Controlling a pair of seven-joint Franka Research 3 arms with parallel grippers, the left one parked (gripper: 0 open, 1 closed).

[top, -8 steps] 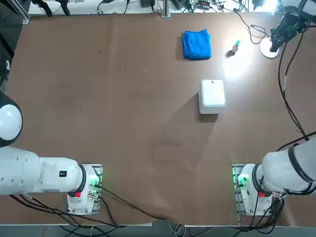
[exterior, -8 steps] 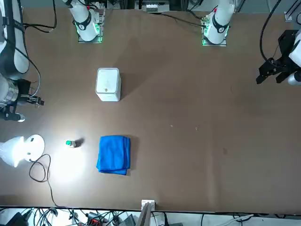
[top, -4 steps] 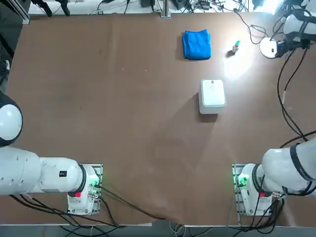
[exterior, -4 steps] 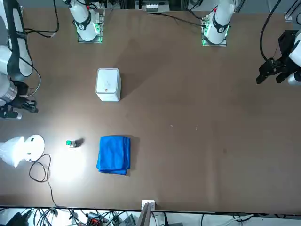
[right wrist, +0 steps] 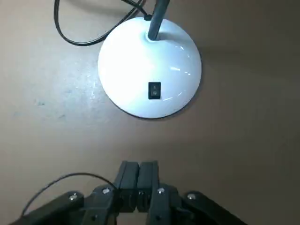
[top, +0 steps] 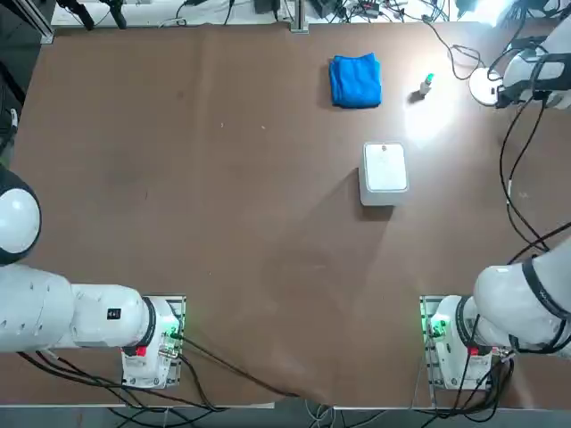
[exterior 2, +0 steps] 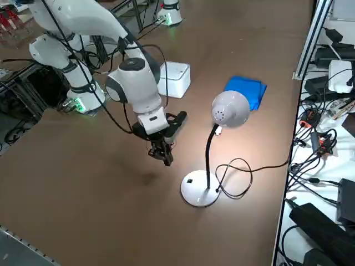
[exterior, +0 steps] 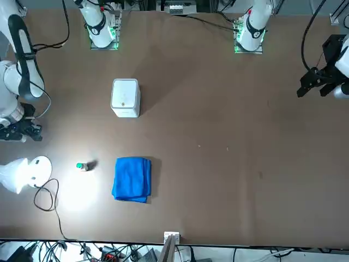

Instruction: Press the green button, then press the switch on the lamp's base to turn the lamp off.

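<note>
The lamp (exterior 2: 230, 109) is lit, and its head throws a bright patch on the table. The lamp's base (right wrist: 150, 68) is a white disc with the switch (right wrist: 154, 90) as a small dark rocker on top. My right gripper (right wrist: 138, 171) is shut with nothing in it. It hovers above the table just beside the base (exterior 2: 198, 191), its tips (exterior 2: 166, 159) short of the switch (exterior 2: 189, 180). The green button (top: 427, 83) stands upright between the blue cloth and the base (top: 484, 86), untouched, and also shows as the green button (exterior: 80, 166) in the front view.
A blue cloth (top: 355, 80) lies near the far edge and a white rounded box (top: 384, 169) sits mid-table. The lamp's black cable (exterior 2: 238, 177) loops beside the base. Many cables and devices (exterior 2: 321, 138) crowd the shelf past the far edge.
My right gripper has come down and in toward the lamp's base, staying shut. The lamp is lit throughout.
</note>
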